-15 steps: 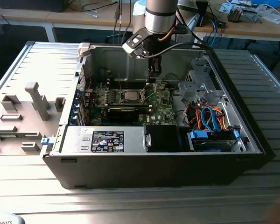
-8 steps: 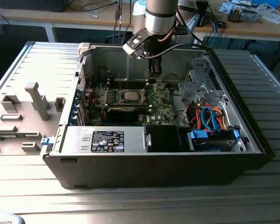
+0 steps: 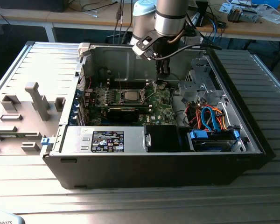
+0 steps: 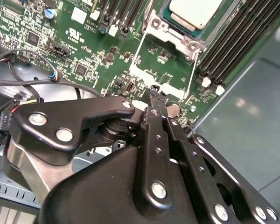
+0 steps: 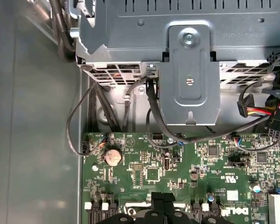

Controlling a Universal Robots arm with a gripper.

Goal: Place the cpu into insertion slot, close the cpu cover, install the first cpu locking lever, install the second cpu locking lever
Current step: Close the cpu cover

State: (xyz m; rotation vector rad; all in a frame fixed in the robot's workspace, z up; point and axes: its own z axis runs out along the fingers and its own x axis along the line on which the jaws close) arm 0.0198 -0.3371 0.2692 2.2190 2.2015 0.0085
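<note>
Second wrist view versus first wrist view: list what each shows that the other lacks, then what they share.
Second wrist view, not the first: the cpu, silver top up, on the board, with long black memory slots beside it. First wrist view, not the second: the grey metal bracket beyond the board's edge. Both wrist views: the green circuit board and the black gripper over it.
</note>
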